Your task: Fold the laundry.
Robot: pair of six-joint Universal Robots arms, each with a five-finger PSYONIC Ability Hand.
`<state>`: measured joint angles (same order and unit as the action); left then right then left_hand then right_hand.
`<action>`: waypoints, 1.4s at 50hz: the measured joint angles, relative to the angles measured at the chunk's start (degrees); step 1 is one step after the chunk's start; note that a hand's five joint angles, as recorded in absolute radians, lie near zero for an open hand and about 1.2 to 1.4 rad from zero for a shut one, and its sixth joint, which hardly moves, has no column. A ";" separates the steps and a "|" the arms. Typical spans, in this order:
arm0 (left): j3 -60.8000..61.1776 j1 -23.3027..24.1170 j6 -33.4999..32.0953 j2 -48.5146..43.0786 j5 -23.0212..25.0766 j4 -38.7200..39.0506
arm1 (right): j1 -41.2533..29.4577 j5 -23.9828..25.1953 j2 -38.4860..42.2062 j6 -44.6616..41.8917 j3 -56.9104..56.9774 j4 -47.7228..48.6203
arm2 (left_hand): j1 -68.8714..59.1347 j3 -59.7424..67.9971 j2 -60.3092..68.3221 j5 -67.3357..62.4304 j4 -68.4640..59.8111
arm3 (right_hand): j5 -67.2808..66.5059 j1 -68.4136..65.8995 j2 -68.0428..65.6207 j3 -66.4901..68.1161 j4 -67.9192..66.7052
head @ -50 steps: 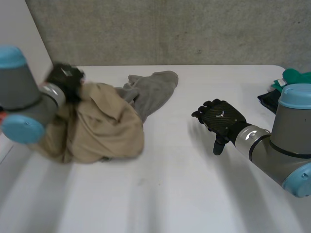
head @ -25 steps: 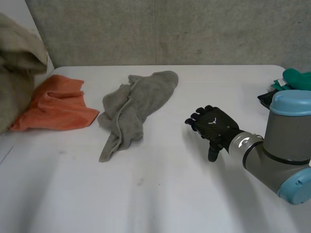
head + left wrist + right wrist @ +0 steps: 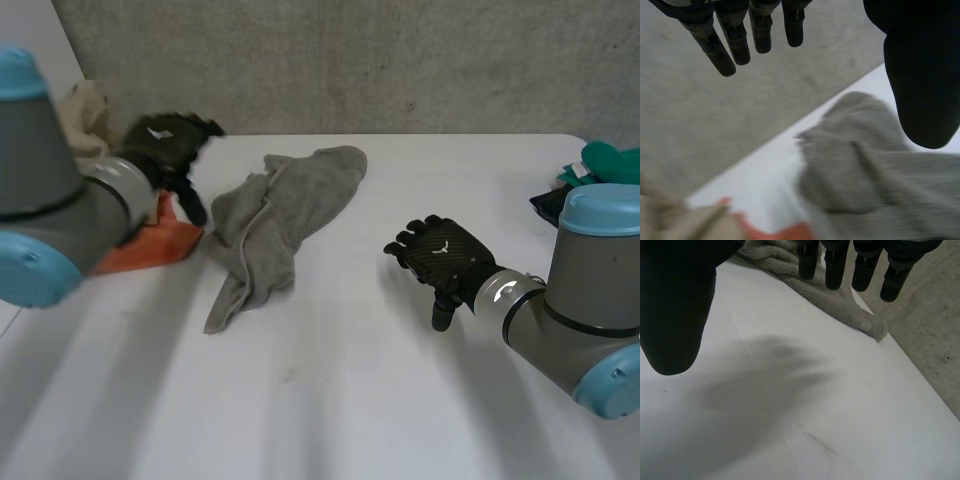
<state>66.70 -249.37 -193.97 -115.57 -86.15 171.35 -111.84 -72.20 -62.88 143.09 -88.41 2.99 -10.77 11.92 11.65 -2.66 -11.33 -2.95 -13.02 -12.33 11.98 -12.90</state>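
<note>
Underneath everything, a broad white table (image 3: pixel 330 400), backed by a rough grey concrete wall (image 3: pixel 400 60). Reaching in from either side, the grey left arm (image 3: pixel 40 220) with its light-blue caps and the matching right arm (image 3: pixel 590 300).

Toward the table's far left-middle, a crumpled grey terry towel (image 3: pixel 280 215), unfolded, bunched lengthwise, one end pointing at the wall. In the left wrist view, the same towel (image 3: pixel 880 175) under the thumb; in the right wrist view, its end (image 3: pixel 840 295) just past the fingertips.

Left of the towel and touching its edge, a flat orange cloth (image 3: pixel 150 245), partly hidden by the left arm. At the far left corner, a beige fabric heap (image 3: pixel 85 110).

Above the orange cloth and beside the towel, the black left hand (image 3: pixel 165 145), fingers straight and spread, holding nothing. Over bare table, well apart from the towel, the black right hand (image 3: pixel 445 250), fingers likewise relaxed and empty.

At the right edge, a small green cloth (image 3: pixel 612 158).
</note>
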 measured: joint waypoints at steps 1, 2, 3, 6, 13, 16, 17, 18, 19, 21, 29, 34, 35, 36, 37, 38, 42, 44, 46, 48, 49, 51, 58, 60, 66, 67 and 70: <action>0.24 0.99 1.50 -0.50 -0.29 -0.06 | 0.00 0.01 0.04 0.00 0.00 0.00 | 0.00 0.00 0.00 0.00 0.00 | 0.00 0.00 0.00 0.00 0.00; 0.38 1.73 2.65 -0.98 -0.54 -0.13 | 0.00 0.01 0.06 -0.01 0.00 0.00 | 0.00 0.00 0.00 0.00 0.00 | 0.00 0.00 0.00 0.00 0.00; 0.44 2.27 3.52 -1.40 -0.73 -0.16 | -0.01 0.02 0.08 -0.01 0.00 0.00 | 0.00 0.00 0.00 0.00 0.00 | 0.00 0.00 0.00 0.00 0.00; -2.50 4.46 8.16 -6.12 -2.85 -1.05 | -0.11 0.04 0.08 -0.04 -0.18 0.00 | 0.00 0.00 0.00 0.00 0.00 | 0.00 0.00 0.00 0.00 0.00; -15.68 6.41 16.16 -19.70 -7.78 -7.28 | -0.04 0.09 -0.08 -0.09 -0.72 0.00 | 0.00 0.00 0.00 0.00 0.00 | 0.00 0.00 0.00 0.00 0.00; -21.75 6.67 18.35 -24.85 -7.88 -11.63 | 0.19 0.20 -0.07 -0.10 -0.82 0.00 | -0.02 0.00 0.00 0.00 0.00 | 0.00 0.00 0.00 0.00 0.00; -23.27 6.73 18.84 -26.09 -7.72 -12.88 | 0.24 0.23 -0.06 -0.10 -0.84 0.00 | -0.05 0.01 0.00 0.01 0.00 | 0.00 0.00 0.00 0.00 0.00; -24.55 6.79 19.24 -27.15 -7.54 -14.01 | 0.31 0.25 -0.05 -0.10 -0.86 0.00 | -0.22 0.05 0.11 0.00 -0.08 | 0.00 0.00 0.00 0.00 0.00; -25.46 6.84 19.51 -27.91 -7.41 -14.90 | 0.37 0.26 -0.05 -0.10 -0.87 0.00 | -0.22 0.05 0.11 0.00 -0.08 | 0.00 0.00 0.00 0.00 0.00; -27.91 7.00 20.32 -30.09 -7.36 -17.52 | 0.58 0.30 -0.05 -0.10 -0.93 0.01 | -0.28 0.12 0.15 0.00 -0.21 | 0.00 0.00 0.00 0.00 0.00; -30.63 7.19 21.35 -33.33 -13.68 -18.63 | 1.39 0.48 -0.16 -0.10 -1.13 0.00 | -18.01 14.64 15.97 -13.88 -15.36 | 0.00 0.00 0.00 0.00 0.00; -30.19 7.95 20.20 -32.60 -17.64 -16.07 | 1.48 0.69 -0.19 -0.09 -1.07 0.01 | -52.26 51.58 53.86 -50.33 -53.94 | 0.00 0.00 0.00 0.00 0.00; -30.05 8.13 19.82 -32.15 -18.21 -15.74 | 1.46 0.72 -0.19 -0.08 -0.98 0.02 | -52.29 54.33 55.63 -51.72 -55.97 | 0.00 0.00 0.00 0.00 0.00; -29.81 8.35 19.19 -31.30 -18.93 -15.41 | 1.43 0.74 -0.20 -0.06 -0.80 0.04 | -52.29 55.17 56.42 -51.93 -56.91 | 0.00 0.00 0.00 0.00 0.00; -29.72 8.42 18.96 -30.97 -19.15 -15.32 | 1.42 0.74 -0.21 -0.04 -0.70 0.05 | -52.29 55.17 56.42 -51.93 -56.91 | 0.00 0.00 0.00 0.00 0.00; -29.31 8.66 18.01 -29.59 -19.83 -15.06 | 1.37 0.76 -0.21 0.02 -0.32 0.09 | -52.29 55.32 56.57 -51.93 -57.04 | 0.00 0.00 0.00 0.00 0.00; -27.66 8.98 15.01 -24.45 -20.15 -14.72 | 1.29 0.85 -0.13 0.36 1.54 0.29 | -52.29 55.32 56.57 -51.94 -57.04 | 0.00 0.00 0.00 0.00 0.00; -26.78 8.96 13.97 -22.24 -19.57 -14.67 | 1.26 0.92 0.05 0.65 2.63 0.42 | -52.29 55.32 56.57 -52.35 -57.04 | 0.00 0.00 0.00 0.00 0.00; -24.46 8.76 11.80 -16.80 -17.50 -14.59 | 1.21 1.14 0.75 1.59 5.63 0.81 | -53.57 55.32 56.63 -54.46 -57.04 | 0.00 0.00 0.00 0.00 0.00; -22.33 8.60 10.13 -12.13 -15.35 -14.52 | 1.04 1.55 1.91 2.93 9.03 1.32 | -53.59 55.32 56.65 -54.54 -57.04 | 0.00 0.00 0.00 0.00 0.00; -21.51 8.55 9.48 -10.31 -14.46 -14.49 | 0.92 1.78 2.57 3.63 10.62 1.57 | -53.59 55.32 56.65 -54.54 -57.04 | 0.00 0.00 0.00 0.00 0.00; -19.42 8.50 7.81 -5.82 -12.28 -14.43 | 0.53 2.42 4.27 5.39 14.27 2.06 | -53.59 55.32 56.65 -54.54 -57.05 | 0.00 0.00 0.00 0.00 0.00; -13.64 9.07 1.91 6.70 -6.26 -14.27 | -2.86 5.48 14.07 13.87 30.59 2.05 | -53.59 55.61 56.82 -54.54 -57.26 | 0.00 0.00 0.00 0.00 0.00; -12.38 9.39 0.39 9.34 -5.17 -14.18 | -4.84 5.97 17.93 16.58 36.07 0.31 | -53.59 55.61 56.83 -54.54 -57.26 | 0.00 0.00 0.00 0.00 0.00; -9.97 10.01 -1.67 13.26 -4.07 -14.14 | -9.65 5.54 25.33 21.68 45.96 -4.89 | -53.59 55.61 56.83 -54.54 -57.27 | 0.00 0.00 0.01 0.00 0.00; -9.51 10.08 -1.79 13.77 -4.04 -14.20 | -12.44 4.20 29.15 24.94 50.69 -7.28 | -53.59 55.61 56.83 -54.54 -57.27 | 0.00 0.00 0.01 0.00 0.00; -8.46 10.07 -1.76 14.67 -4.09 -14.33 | -15.21 1.95 32.91 28.93 54.90 -8.81 | -53.59 55.61 56.83 -54.54 -57.27 | 0.00 0.00 0.01 0.00 0.00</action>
<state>58.23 -239.29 -195.74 -100.89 -90.25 157.02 -127.04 -70.25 -29.97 172.03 -33.52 -5.83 -64.36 67.53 68.47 -57.19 -68.60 -2.95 -13.02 -12.32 11.98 -12.90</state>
